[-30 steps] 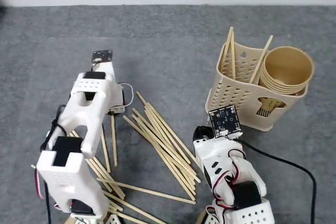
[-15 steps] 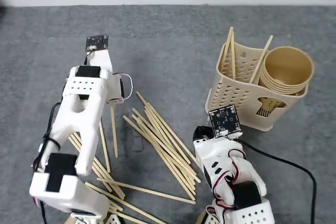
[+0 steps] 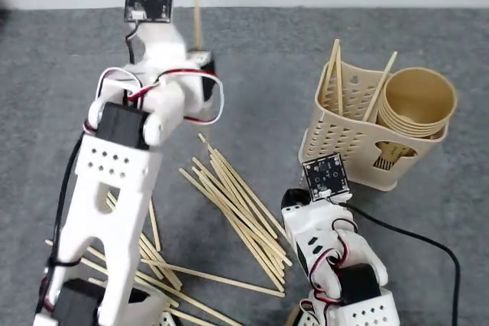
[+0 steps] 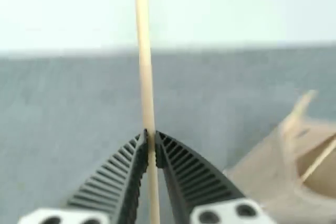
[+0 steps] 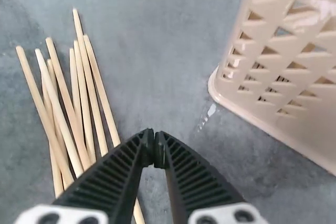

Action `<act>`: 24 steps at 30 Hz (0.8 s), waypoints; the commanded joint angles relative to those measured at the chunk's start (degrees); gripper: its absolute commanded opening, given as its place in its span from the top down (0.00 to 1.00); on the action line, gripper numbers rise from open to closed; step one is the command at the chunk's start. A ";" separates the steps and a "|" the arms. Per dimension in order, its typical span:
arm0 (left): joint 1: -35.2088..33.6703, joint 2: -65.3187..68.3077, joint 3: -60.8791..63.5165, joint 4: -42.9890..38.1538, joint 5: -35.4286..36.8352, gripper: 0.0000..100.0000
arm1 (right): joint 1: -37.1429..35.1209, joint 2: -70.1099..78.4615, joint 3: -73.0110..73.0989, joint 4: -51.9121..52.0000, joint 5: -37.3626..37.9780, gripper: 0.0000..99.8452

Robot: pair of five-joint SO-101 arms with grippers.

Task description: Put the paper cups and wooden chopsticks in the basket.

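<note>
My left gripper [image 4: 149, 142] is shut on one wooden chopstick [image 4: 143, 51], which stands upright. From above, that chopstick [image 3: 199, 9] is raised over the far left of the mat in the left gripper [image 3: 199, 55]. The beige basket [image 3: 344, 139] stands at the right, with stacked paper cups [image 3: 416, 101] and a few chopsticks [image 3: 334, 74] in it. Several loose chopsticks [image 3: 237, 211] lie on the mat between the arms. My right gripper [image 5: 153, 153] is shut on nothing, low over the mat between the chopsticks [image 5: 73, 103] and the basket [image 5: 283, 61].
A grey mat [image 3: 260, 66] covers the table and a pale wall runs along its far edge. More chopsticks [image 3: 153, 265] lie under the left arm near the front. A black cable [image 3: 428, 242] trails from the right arm [image 3: 328, 250].
The left arm has risen from the mat and swung toward the far side, lifting one chopstick upright. The right arm has not moved.
</note>
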 commanded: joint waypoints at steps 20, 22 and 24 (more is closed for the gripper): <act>20.48 -1.49 13.58 -55.03 -0.53 0.99 | 22.46 -0.66 -7.21 0.40 -0.70 0.99; 20.40 1.41 14.11 -58.20 -0.44 0.99 | 22.46 -0.66 -7.21 0.40 -0.70 0.99; 20.22 5.19 14.02 -60.31 -0.35 0.99 | 22.29 -0.66 -7.12 0.40 -0.70 0.99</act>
